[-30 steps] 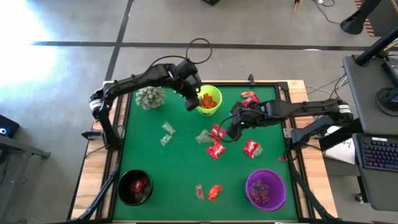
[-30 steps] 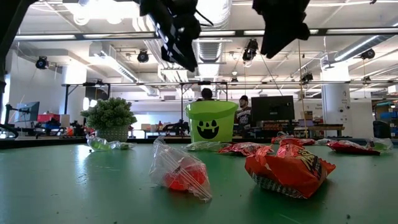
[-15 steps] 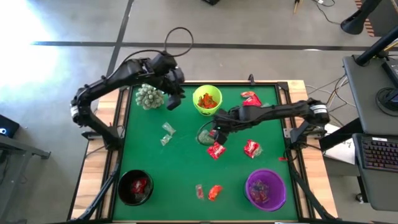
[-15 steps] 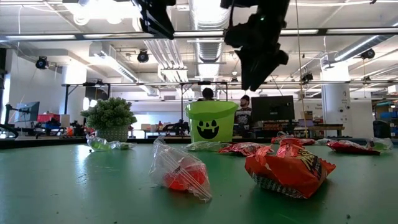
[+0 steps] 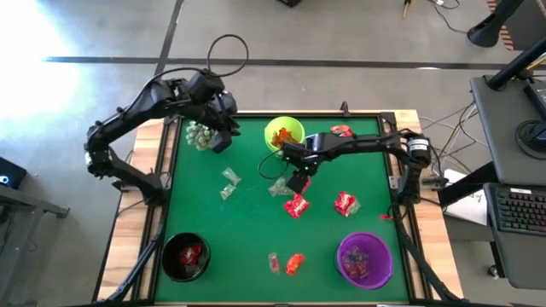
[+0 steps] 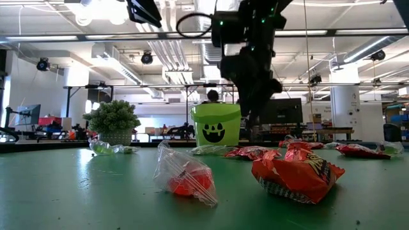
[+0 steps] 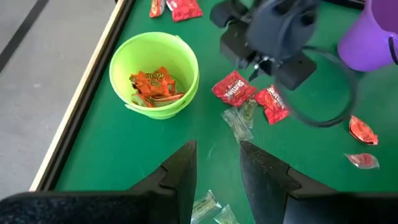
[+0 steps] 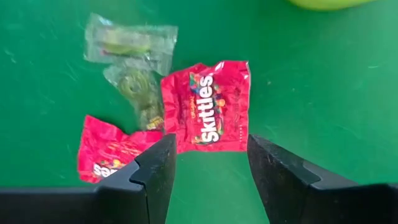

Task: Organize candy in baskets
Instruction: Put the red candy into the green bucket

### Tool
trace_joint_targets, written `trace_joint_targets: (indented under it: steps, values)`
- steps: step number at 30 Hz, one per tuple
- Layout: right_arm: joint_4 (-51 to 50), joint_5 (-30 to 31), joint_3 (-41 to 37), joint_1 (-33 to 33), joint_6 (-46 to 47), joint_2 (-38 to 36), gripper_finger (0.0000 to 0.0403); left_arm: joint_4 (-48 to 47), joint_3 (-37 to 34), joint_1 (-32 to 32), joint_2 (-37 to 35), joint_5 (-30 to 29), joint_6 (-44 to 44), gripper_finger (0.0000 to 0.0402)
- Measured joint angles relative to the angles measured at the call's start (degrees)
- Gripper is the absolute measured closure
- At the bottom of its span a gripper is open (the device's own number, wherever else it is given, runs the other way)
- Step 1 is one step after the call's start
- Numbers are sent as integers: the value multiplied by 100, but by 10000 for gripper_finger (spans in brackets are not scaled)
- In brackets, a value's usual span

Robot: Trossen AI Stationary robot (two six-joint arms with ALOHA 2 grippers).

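A: Where is the right gripper (image 8: 208, 171) and how do its fingers stand?

B: It hangs above the middle of the green felt table (image 5: 247, 226), and its two dark fingers are spread apart with nothing between them. Directly under the gap lies a red Skittles packet (image 8: 208, 107). Another red crinkly packet (image 8: 111, 154) lies just beside it, and two pale clear-greenish wrapped sweets (image 8: 134, 65) touch the Skittles packet on its other side.

A: And the left gripper (image 7: 216, 163)?

B: It is up at the far left part of the table, over the spiky pale-green ball-shaped plant (image 5: 200, 134). Its fingers stand a little apart and they hold nothing.

A: Where are the baskets?

B: The lime green round plastic basket (image 5: 285, 136) stands at the far edge, near the right gripper, and there are orange wrapped candies (image 7: 154, 87) inside it. The black round basket (image 5: 185, 257) is in the near left corner with a red packet in it. The purple round basket (image 5: 364, 259) is in the near right corner; it holds some sweets, but I cannot tell their colours.

A: Is more candy loose on the table?

B: Yes. Two clear wrapped pieces (image 5: 229, 182) lie left of the centre, one red packet (image 5: 345, 203) lies right of the centre, and red packets (image 5: 343, 132) lie at the far edge. Between the black and purple baskets are an orange sweet (image 5: 294, 263) and a clear one beside it.
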Motion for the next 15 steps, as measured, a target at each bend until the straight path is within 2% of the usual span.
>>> trace_joint_targets:
  steps: [3, 8, 15]
  values:
    - [27, -348, -7, -59, -191, 170, 213, -24, 0, 0, -48, 0, -2, 299]
    - [81, -356, -8, -57, -424, 547, 213, -204, 0, 0, -59, 0, -2, 299]
    - [139, 61, -9, -77, -534, 991, 213, -295, -7, 0, -44, 0, -1, 299]
